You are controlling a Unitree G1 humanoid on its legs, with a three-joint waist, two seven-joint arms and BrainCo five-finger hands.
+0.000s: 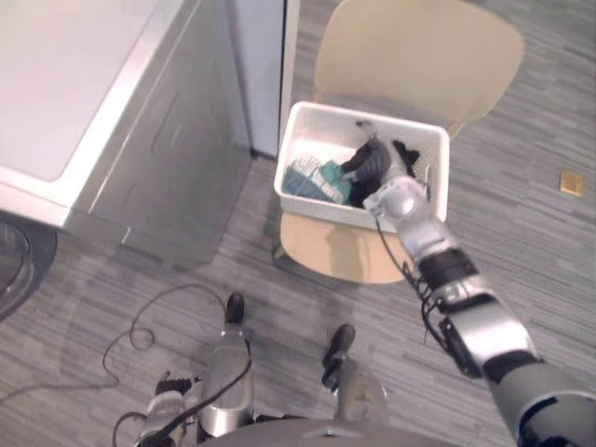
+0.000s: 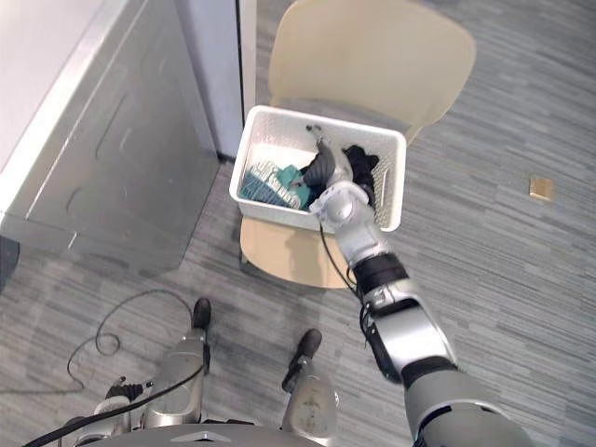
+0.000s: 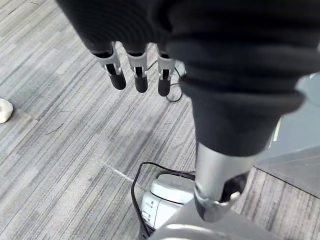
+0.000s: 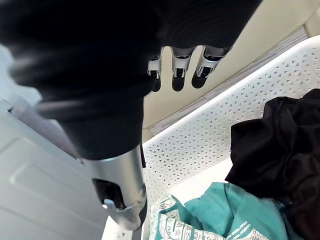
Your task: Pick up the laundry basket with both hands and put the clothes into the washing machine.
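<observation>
A white laundry basket (image 1: 321, 114) stands on the seat of a beige chair (image 1: 419, 47). Inside lie a teal patterned garment (image 1: 312, 179) and a black garment (image 4: 280, 150). My right hand (image 1: 377, 163) hovers over the middle of the basket, just above the clothes, open with its fingers (image 4: 180, 75) straight and holding nothing. The basket's perforated wall (image 4: 200, 140) shows close past them. My left hand (image 3: 140, 75) hangs low by my side above the floor, open and empty. The grey washing machine (image 1: 112, 121) stands to the left of the chair.
The washing machine's round door (image 1: 14, 261) shows at the lower left edge. A small tan object (image 1: 571, 182) lies on the grey striped floor right of the chair. A white wall panel (image 1: 265, 56) stands between machine and chair.
</observation>
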